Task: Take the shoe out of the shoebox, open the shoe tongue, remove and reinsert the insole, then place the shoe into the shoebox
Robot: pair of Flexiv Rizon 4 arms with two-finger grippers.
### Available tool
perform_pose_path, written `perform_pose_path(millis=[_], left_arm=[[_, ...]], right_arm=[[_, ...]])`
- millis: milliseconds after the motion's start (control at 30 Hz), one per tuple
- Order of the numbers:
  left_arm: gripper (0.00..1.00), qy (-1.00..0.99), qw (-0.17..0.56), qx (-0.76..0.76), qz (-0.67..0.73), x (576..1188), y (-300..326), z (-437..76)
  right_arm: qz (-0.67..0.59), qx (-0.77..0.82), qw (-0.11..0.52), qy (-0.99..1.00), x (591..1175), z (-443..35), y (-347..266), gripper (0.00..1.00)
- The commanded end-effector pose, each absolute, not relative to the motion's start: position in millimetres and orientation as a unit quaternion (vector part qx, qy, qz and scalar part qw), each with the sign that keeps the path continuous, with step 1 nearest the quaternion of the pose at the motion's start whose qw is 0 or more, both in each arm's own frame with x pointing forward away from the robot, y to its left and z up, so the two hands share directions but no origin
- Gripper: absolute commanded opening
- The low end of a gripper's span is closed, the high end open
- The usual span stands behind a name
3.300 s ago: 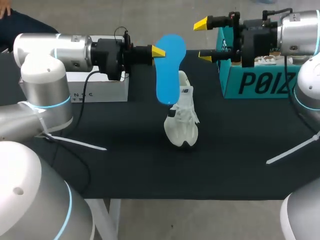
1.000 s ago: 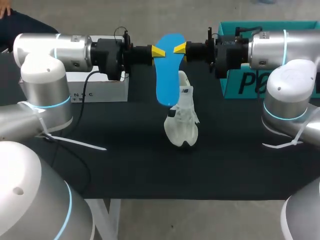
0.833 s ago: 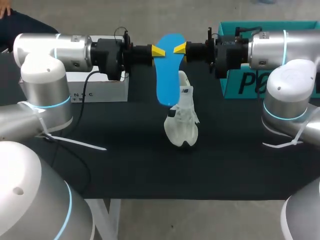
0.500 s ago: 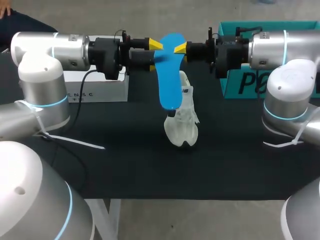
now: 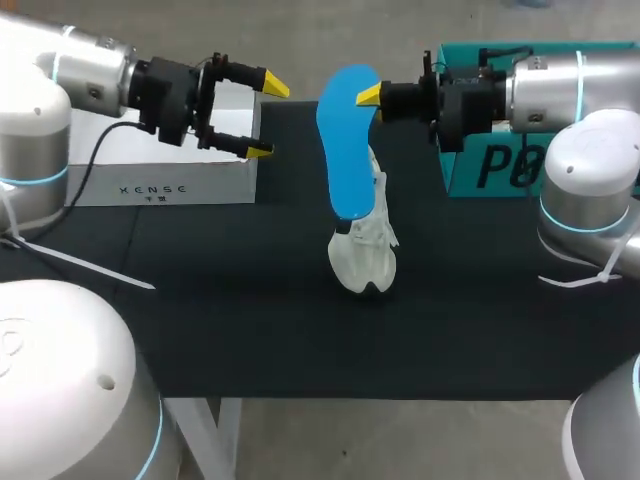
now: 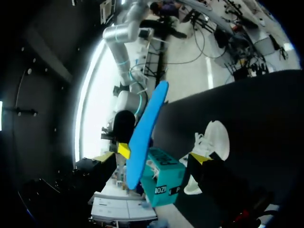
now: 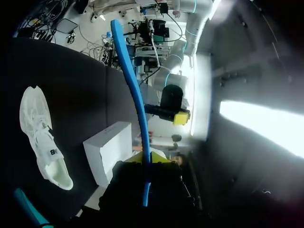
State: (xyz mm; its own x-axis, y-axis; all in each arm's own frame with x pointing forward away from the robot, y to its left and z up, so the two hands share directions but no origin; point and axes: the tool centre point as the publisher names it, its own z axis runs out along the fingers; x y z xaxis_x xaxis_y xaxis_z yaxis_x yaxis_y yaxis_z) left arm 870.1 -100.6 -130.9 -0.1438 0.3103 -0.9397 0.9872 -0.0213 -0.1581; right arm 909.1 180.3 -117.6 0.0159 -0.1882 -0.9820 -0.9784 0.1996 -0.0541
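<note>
Hanging long-axis vertical over shoe (image 5: 365,250), blue insole (image 5: 347,150) pinched in right fingers (image 5: 368,96); left fingers (image 5: 275,84) wide.

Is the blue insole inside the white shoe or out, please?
Out: the right gripper holds the blue insole aloft, clear of the white shoe.

Table (image 5: 250,330): matte black top spanning the full width, near edge running straight across. White table leg (image 5: 216,432) shows under the near edge, left of centre. Grey floor (image 5: 330,30) past the far edge and below the near edge. White box (image 5: 170,180) on the table, far left. Light is even, no hard shadows.
</note>
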Motion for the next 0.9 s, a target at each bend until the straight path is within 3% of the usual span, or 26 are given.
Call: perform_pose_path(millis=[33,367,900], left_arm=[[1.0,0.64,0.283,0.575,-0.425,863,-64,-123],[1.0,0.668,0.205,0.595,-0.398,852,-14,-122],[1.0,0.681,0.21,0.584,-0.389,847,19,-133]], right_arm=[[0.387,-0.504,0.503,0.586,909,-117,179,0.0],[0.381,-0.518,0.487,0.591,902,-115,176,0.0],[0.385,-0.513,0.469,0.607,891,-117,174,0.0]])
